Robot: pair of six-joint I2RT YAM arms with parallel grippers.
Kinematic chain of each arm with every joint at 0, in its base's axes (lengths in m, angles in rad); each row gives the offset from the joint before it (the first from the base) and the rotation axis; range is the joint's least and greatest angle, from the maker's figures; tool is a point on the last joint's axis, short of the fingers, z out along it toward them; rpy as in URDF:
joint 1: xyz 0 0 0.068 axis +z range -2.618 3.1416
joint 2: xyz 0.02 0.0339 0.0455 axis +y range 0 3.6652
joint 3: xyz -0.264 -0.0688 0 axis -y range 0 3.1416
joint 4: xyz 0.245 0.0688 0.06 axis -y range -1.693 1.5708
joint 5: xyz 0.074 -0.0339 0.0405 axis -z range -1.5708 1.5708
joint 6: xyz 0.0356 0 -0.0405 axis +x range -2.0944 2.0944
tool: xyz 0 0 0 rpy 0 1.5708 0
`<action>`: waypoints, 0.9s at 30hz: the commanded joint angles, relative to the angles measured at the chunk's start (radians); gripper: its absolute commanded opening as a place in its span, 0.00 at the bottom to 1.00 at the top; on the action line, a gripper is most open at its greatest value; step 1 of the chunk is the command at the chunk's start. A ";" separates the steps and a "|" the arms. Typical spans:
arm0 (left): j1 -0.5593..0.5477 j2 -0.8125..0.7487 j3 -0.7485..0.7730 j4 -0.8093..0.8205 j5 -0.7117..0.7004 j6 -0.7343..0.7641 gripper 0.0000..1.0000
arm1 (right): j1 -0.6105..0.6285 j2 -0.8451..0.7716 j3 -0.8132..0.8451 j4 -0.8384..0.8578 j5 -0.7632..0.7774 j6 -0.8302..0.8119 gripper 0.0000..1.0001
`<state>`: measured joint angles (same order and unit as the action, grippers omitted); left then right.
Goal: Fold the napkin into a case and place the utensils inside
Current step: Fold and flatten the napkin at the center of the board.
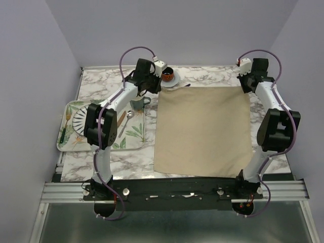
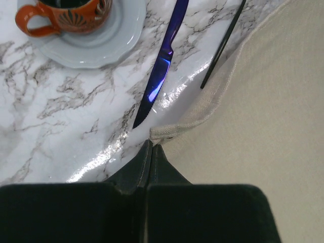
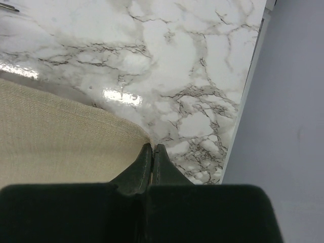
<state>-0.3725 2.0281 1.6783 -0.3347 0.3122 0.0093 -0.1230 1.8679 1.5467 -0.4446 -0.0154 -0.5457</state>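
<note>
On the marble table (image 1: 131, 163) we count one napkin (image 1: 202, 131), plain tan cloth, not folded, its far edge held up off the table between the two grippers, in the middle and a bit to the right. We count two arms, and each one reaches to a far corner of that cloth. From the left wrist view, the left gripper (image 2: 152, 148) has its two fingers pressed tight together, with the tips right at the far left corner, where the hem looks a little bunched. From the right wrist view, the right gripper (image 3: 152, 148) is squeezed together the same way at the far right corner. Each gripper has a corner of the cloth caught between the fingers. Just past the left corner lies one dark purple knife (image 2: 161, 71), flat on the table, its tip very near the cloth. Beside it is one thin black stick (image 2: 223, 45), close to the napkin's edge; we cannot tell what it is. We see one orange cup (image 2: 61, 15) standing on one pale saucer (image 2: 104, 45). To the left sits one tray (image 1: 135, 135) with leaf pictures, holding one plate (image 1: 80, 120) and one green mug (image 1: 137, 104). Some small things for eating lie there too, too small for us to count. All around, the walls (image 1: 177, 30) are pale purple, and one metal rail (image 1: 172, 188) runs along the near edge.
</note>
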 commanded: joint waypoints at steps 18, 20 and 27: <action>0.029 -0.368 -0.181 -0.168 0.266 0.313 0.00 | -0.102 -0.366 -0.178 -0.224 -0.251 -0.141 0.01; 0.029 -0.393 -0.224 -0.205 0.295 0.331 0.00 | -0.102 -0.413 -0.259 -0.236 -0.248 -0.181 0.01; 0.027 -0.476 -0.388 -0.273 0.283 0.416 0.00 | -0.104 -0.493 -0.486 -0.255 -0.187 -0.275 0.01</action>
<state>-0.3481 1.5955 1.3914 -0.5285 0.5697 0.3481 -0.2218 1.4132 1.1778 -0.6518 -0.2451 -0.7330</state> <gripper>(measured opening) 0.007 0.016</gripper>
